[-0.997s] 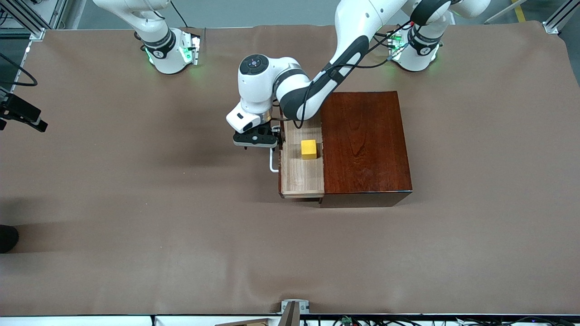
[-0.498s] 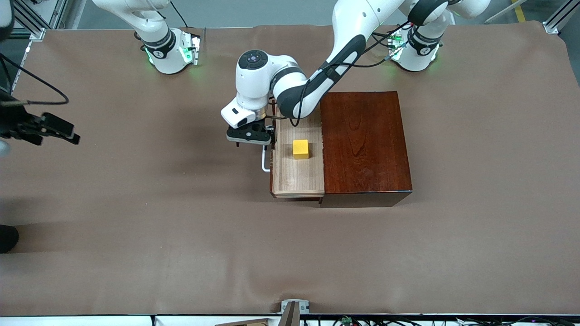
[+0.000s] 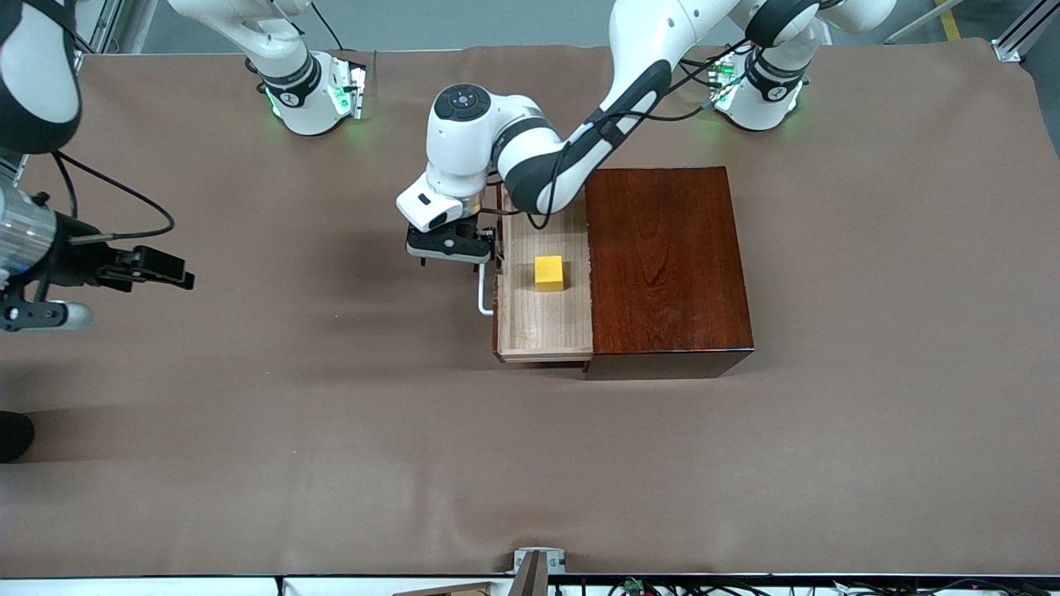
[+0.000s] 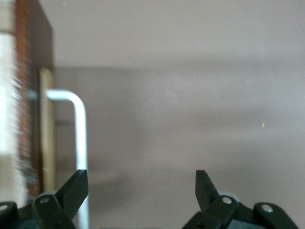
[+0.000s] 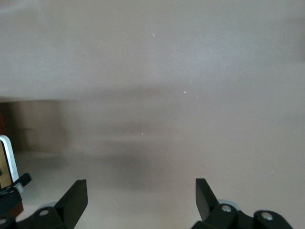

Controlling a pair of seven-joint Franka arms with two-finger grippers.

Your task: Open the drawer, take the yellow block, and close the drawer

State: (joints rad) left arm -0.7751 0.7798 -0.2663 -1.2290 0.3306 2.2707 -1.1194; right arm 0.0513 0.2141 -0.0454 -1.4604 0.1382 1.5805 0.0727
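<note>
The drawer [image 3: 542, 319] stands pulled out of the dark reddish-brown box [image 3: 667, 265], its pale wood floor showing. On that floor rests the yellow block [image 3: 549, 273], alone and untouched. The white handle [image 3: 483, 296] [image 4: 78, 138] sticks out from the drawer's front. My left gripper [image 3: 450, 247] [image 4: 142, 179] hovers by the handle, open, and the bar runs along the inner side of one fingertip [image 4: 76, 188]. My right gripper [image 3: 174, 276] [image 5: 141, 188] hangs open over bare cloth at the right arm's end of the table, holding nothing.
A brown cloth [image 3: 331, 430] covers the whole table. Both robot bases [image 3: 310, 95] stand along the edge farthest from the front camera. A small metal bracket [image 3: 534, 567] sits at the table edge nearest that camera.
The drawer slid further out with the block riding in it, then stopped. My left gripper drew slightly away from the handle. My right arm swung in from the table's end toward the drawer.
</note>
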